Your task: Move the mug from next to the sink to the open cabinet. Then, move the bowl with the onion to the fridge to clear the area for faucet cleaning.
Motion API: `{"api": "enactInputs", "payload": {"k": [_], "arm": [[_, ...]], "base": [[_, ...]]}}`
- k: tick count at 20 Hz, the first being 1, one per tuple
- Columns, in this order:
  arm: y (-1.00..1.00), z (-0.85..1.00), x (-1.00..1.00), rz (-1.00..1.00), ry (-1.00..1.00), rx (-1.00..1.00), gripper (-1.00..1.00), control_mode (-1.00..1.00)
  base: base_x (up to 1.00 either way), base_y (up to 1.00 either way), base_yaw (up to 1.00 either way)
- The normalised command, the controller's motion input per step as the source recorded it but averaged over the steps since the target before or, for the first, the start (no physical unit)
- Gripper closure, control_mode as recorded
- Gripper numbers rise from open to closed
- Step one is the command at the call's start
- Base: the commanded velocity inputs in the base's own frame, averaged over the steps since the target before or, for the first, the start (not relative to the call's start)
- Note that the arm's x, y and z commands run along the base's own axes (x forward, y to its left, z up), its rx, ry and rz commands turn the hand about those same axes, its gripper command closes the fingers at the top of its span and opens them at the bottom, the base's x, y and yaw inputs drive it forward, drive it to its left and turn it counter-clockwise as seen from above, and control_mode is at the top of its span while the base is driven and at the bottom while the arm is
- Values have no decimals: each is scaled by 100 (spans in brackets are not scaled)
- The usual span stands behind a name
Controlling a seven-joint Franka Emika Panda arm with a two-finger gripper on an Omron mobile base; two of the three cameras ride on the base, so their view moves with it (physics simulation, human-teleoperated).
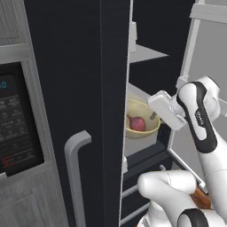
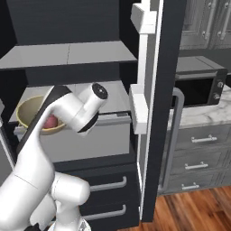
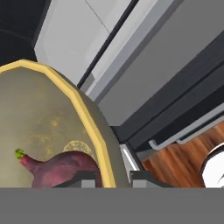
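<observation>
The tool (image 3: 113, 176) is clamped on the bowl's (image 1: 148, 128) rim, one finger (image 3: 83, 178) inside and one outside, at the bowl's 3 o'clock edge in the left base view, holding it, onion (image 1: 137, 123) inside, over a pale shelf (image 2: 115, 101) in the fridge (image 1: 80, 66).

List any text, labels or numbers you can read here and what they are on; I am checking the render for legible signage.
Oven control panel: rows of pale button labels and a blue display digit, all too blurred to read.
Robot arm: small grey lettering on the dark joint band, too small to read.
Bowl, onion, fridge: no text.
</observation>
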Motion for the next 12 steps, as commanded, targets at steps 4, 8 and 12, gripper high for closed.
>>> {"api": "enactInputs", "payload": {"k": [4,8,12], "arm": [[17,42,86,-30,-6,0,100,-100],[25,7,100,-26,-1,0,100,-100],[28,0,99,-20,10,0,100,-100]], "base": [[0,0,0],[0,0,0],[0,0,0]]}}
